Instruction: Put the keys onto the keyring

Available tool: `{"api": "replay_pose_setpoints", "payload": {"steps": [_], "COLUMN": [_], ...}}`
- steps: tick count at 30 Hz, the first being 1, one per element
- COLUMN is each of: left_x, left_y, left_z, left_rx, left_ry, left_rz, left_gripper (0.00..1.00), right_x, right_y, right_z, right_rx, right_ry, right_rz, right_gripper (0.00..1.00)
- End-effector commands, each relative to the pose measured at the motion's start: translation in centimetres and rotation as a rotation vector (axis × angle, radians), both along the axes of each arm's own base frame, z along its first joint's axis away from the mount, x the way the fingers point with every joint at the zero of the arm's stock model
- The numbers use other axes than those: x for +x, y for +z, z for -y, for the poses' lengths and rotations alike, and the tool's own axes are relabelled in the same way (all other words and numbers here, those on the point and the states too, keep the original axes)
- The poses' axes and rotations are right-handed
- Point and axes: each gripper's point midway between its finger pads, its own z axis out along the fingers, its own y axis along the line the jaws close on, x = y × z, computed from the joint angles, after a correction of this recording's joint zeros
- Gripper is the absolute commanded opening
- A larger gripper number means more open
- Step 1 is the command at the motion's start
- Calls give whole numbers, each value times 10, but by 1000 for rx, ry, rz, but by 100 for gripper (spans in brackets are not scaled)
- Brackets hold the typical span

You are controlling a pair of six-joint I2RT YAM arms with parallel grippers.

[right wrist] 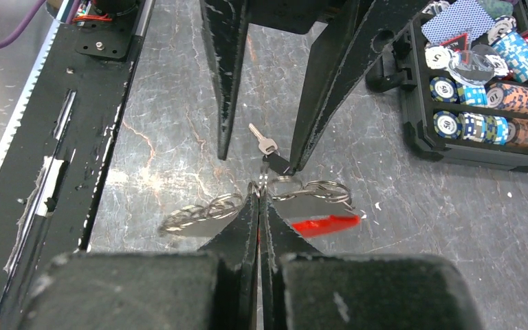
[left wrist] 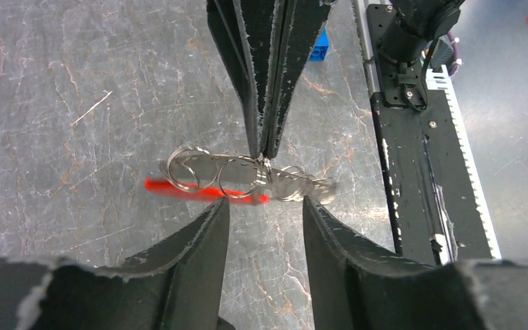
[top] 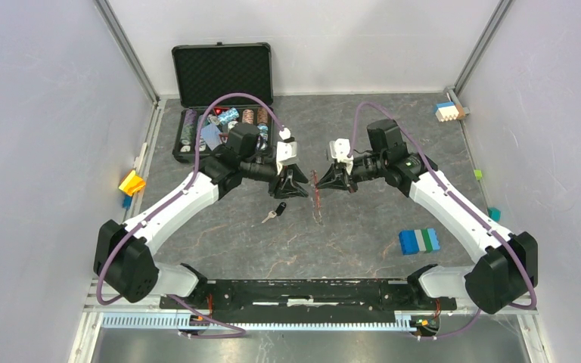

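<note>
Silvery keyring (left wrist: 240, 175) with red tag (left wrist: 179, 189), black-headed silver key (right wrist: 269, 152), grey veined table (left wrist: 75, 103)

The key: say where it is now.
In the top view the key lies on the table, left of centre, just nearside of the open left tool and left of the keyring pinched by the right tool.

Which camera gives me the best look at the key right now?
Right wrist: the key lies flat on the table, silver blade and black head distinct. Top external shows it whole but tiny, beside the left claw. Left wrist misses it entirely.
</note>
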Motion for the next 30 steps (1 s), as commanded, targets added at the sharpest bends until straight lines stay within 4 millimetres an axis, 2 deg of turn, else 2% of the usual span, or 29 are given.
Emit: {"api": "replay_pose_setpoints", "payload": {"steps": [1, 13, 19, 28, 30], "left_x": [10, 14, 30, 44, 42], "left_y": [6, -6, -11, -16, -15], "left_z": [5, 16, 16, 0, -5], "left_rx": [4, -3, 13, 84, 104], "left_ry": [17, 43, 127, 241, 240], "left_rz": [79, 33, 35, 98, 119], "left_gripper": [47, 20, 3, 2, 2], "right_x": [-13, -15, -15, 8, 15], "right_y": [11, 8, 10, 14, 15], "right_z": [-1, -1, 0, 7, 9], "right_rx": [40, 38, 37, -6, -13], "right_ry": [61, 66, 63, -67, -111], "right_rz": [29, 24, 39, 116, 124], "right_gripper": [0, 0, 0, 0, 0]}}
